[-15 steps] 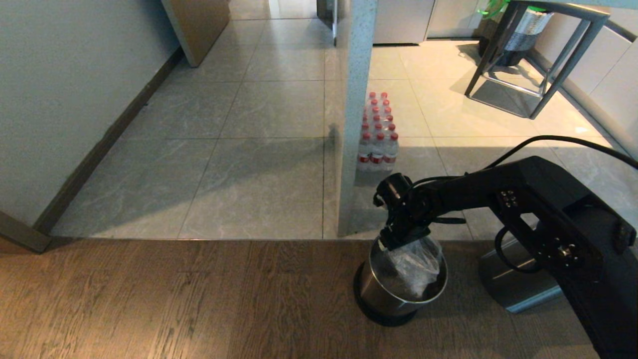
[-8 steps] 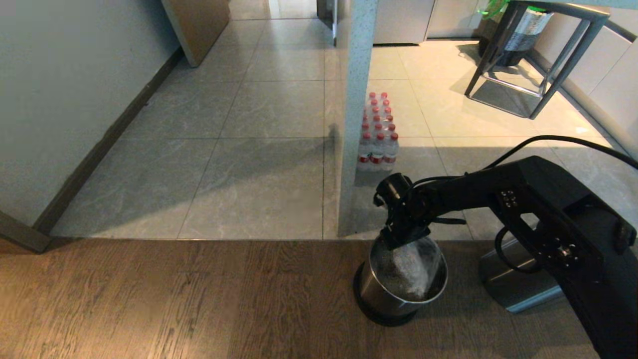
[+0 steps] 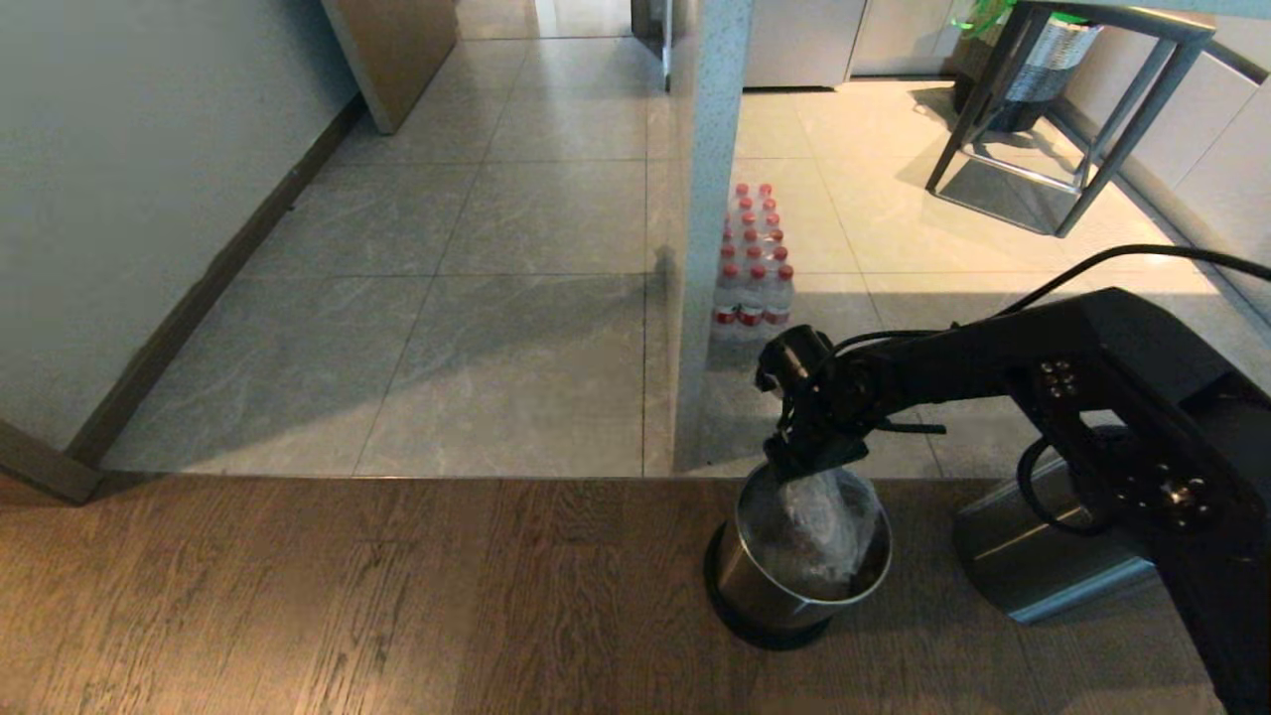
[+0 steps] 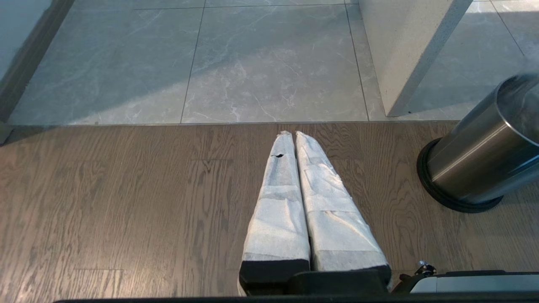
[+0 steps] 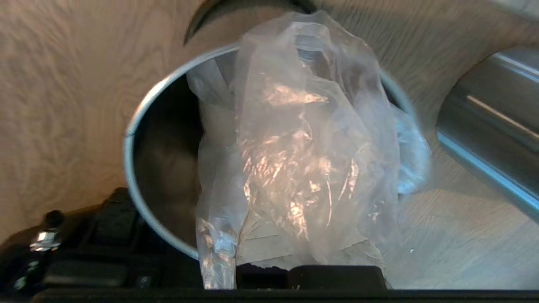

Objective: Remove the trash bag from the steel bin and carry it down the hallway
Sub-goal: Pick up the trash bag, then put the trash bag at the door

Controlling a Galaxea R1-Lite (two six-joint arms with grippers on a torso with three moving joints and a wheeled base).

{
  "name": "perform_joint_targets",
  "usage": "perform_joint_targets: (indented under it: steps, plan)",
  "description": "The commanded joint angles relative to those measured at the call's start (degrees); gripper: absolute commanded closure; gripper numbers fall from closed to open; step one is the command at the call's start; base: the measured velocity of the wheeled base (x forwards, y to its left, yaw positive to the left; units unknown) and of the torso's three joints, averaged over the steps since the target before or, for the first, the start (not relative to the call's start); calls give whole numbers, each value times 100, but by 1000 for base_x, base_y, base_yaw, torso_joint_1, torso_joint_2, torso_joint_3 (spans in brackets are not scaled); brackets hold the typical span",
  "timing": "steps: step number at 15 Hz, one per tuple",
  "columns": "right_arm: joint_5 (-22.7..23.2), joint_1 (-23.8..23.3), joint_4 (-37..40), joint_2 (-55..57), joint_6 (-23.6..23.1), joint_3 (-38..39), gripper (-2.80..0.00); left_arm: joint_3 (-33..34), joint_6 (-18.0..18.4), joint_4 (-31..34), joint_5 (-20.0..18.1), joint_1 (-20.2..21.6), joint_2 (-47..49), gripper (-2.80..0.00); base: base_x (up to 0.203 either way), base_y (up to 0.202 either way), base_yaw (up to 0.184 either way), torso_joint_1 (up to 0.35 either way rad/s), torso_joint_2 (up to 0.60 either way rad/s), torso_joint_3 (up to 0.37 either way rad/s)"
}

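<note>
Trash bag (image 3: 819, 516): thin, clear, crinkly film, gathered at the top, body mostly inside the steel bin (image 3: 770, 586) on the wood floor (image 3: 397, 596). Likely light, soft, slippery and easily torn; best held by the bunched neck. Right gripper (image 3: 809, 467): above the bin's far rim, fingers closed on the bag's neck. Left gripper (image 4: 294, 139): well above the floor, back near the robot, fingers pressed together, holding nothing.

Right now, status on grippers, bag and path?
Right gripper shut on trash bag, bag partly in steel bin. Left gripper shut, idle over wood floor. Pillar and bottle pack just beyond bin.
</note>
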Motion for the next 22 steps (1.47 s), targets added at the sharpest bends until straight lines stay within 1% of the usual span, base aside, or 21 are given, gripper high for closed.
perform_joint_targets:
  steps: [1,9,12,15,17,22]
  plan:
    - [-8,4,15,-523,9,166,0,-8,-1,1,1,0,2,0,0,0,0,0,0,0]
    - [-10,-7,12,-3035,10,1596,0,-1,-1,1,1,0,2,0,0,0,0,0,0,0]
    - [-27,-38,6,-4181,13,2024,0,-8,-1,1,1,0,2,0,0,0,0,0,0,0]
    - [-32,-100,69,-5334,82,2245,0,0,-1,1,1,0,2,0,0,0,0,0,0,0]
    - [-26,-208,255,-6074,80,2340,0,-7,-1,1,1,0,2,0,0,0,0,0,0,0]
    - [11,-664,1066,-7707,-22,2613,0,0,-1,1,1,0,2,0,0,0,0,0,0,0]
